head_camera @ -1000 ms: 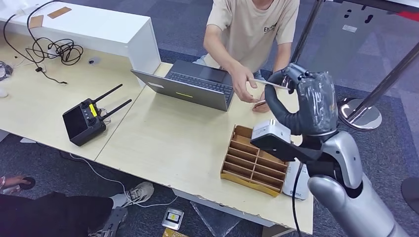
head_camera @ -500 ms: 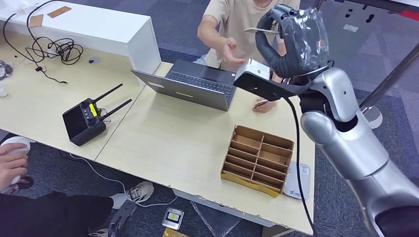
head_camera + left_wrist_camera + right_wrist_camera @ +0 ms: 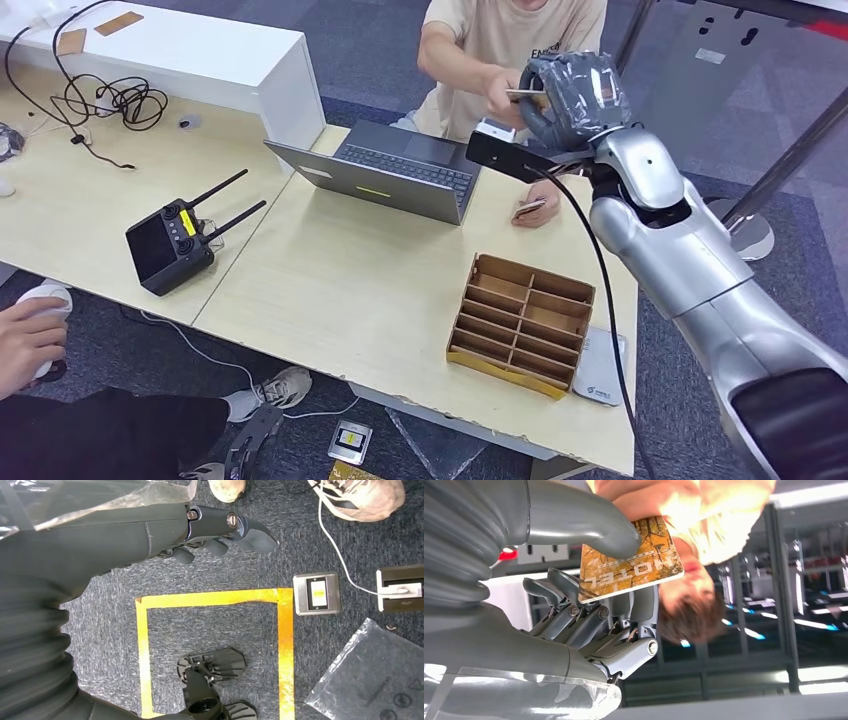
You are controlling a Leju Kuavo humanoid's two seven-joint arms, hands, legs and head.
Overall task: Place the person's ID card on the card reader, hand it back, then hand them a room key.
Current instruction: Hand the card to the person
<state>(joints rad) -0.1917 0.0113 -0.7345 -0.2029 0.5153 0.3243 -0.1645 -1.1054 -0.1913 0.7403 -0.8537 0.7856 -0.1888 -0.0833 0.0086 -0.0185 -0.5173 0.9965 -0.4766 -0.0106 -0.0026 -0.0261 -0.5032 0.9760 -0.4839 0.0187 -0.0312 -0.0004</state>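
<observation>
My right hand (image 3: 570,90) is raised over the far side of the table (image 3: 330,290), toward the person in the beige shirt (image 3: 500,30). It pinches a gold hotel key card (image 3: 525,93) between thumb and fingers. The person's hand (image 3: 495,85) touches the card's far end. In the right wrist view the thumb (image 3: 589,520) presses on the card (image 3: 631,562), with the fingers (image 3: 624,615) under it. The person's other hand rests on the table holding a small card (image 3: 530,210). The white card reader (image 3: 600,365) lies at the table's near right edge. My left hand (image 3: 210,535) hangs over the floor, holding nothing.
A wooden compartment tray (image 3: 520,320) stands beside the reader. An open laptop (image 3: 390,170) sits before the person, and a black controller with antennas (image 3: 170,245) lies left. Behind it are a white box (image 3: 200,50) and cables (image 3: 110,100). Another person's hand (image 3: 25,330) is at lower left.
My right arm rose from above the wooden tray and swung toward the person, carrying the card. The person's hand drew back, then came up to the card.
</observation>
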